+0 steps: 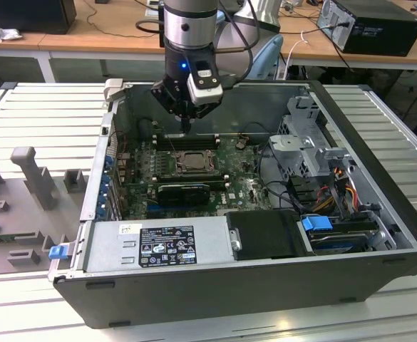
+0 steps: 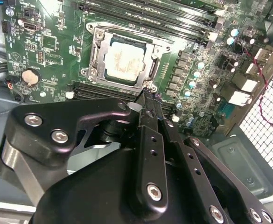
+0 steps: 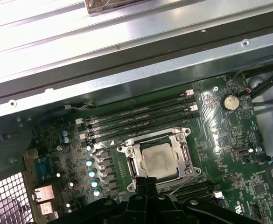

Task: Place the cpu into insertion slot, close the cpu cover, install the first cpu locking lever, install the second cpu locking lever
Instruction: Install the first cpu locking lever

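Right now I have the gripper (image 1: 187,127) hanging inside the open computer case (image 1: 265,288). Its two fingers are drawn together with nothing between them, which the second wrist view shows most plainly at the gripper (image 2: 144,97). Just below and ahead of the fingertips is the insertion slot (image 1: 174,162). The cpu (image 2: 124,59) already sits in it, pale face up and smeared with a cloudy residue. The cpu cover (image 2: 95,53) looks laid down around it, with the chip showing through its window. I cannot tell from here whether either locking lever is latched.

My worry is how close everything sits. In the first wrist view the gripper (image 3: 148,181) is right at the near edge of the cpu cover (image 3: 182,154), with the cpu (image 3: 158,158) just beyond. A small sideways drift or too deep a descent could, I judge, drag the tips across the chip's face or catch the frame and lift it. If the levers are loose, a nudge might shift the cover. To one side of the fingers stands a row of capacitors (image 3: 92,173), and the memory slots (image 3: 136,116) lie past the socket. A wide sweep could clip either.

As for writing, a dark label (image 1: 167,246) and a small white sticker (image 1: 127,229) sit on the power supply (image 1: 108,249), well away from the gripper. I leave their print unread.
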